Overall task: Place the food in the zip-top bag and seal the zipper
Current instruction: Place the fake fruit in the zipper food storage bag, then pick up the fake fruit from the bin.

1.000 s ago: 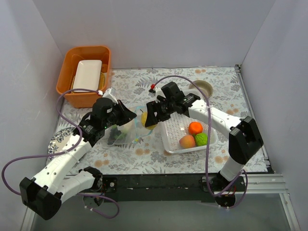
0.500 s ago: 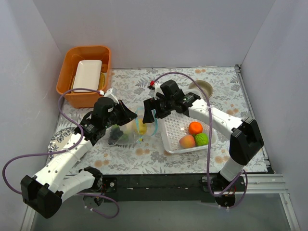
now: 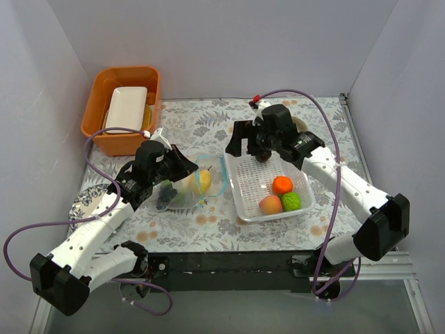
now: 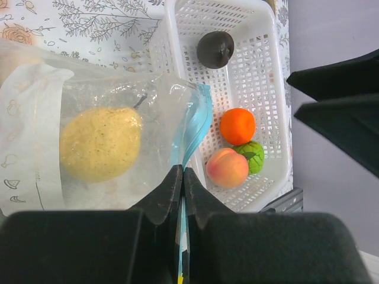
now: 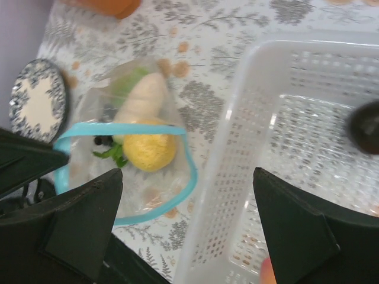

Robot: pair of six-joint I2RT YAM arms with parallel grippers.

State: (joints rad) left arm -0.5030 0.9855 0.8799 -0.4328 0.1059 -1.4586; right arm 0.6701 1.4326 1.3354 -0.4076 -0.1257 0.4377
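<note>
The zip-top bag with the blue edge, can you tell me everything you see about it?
The zip-top bag is small, clear, crinkly plastic with a teal zipper running round its mouth. The mouth stands open in a loop, facing the white basket beside it. The bag hangs over the flowery tablecloth. Inside are a yellow toy fruit, a white oblong piece, dark grapes and green bits. The left gripper pinches the teal edge between its fingers.

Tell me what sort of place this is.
Likely a robot lab test cell: plain white walls box in the table, a left arm and right arm are bolted at its near edge, and the white basket holds toy fruit.
</note>
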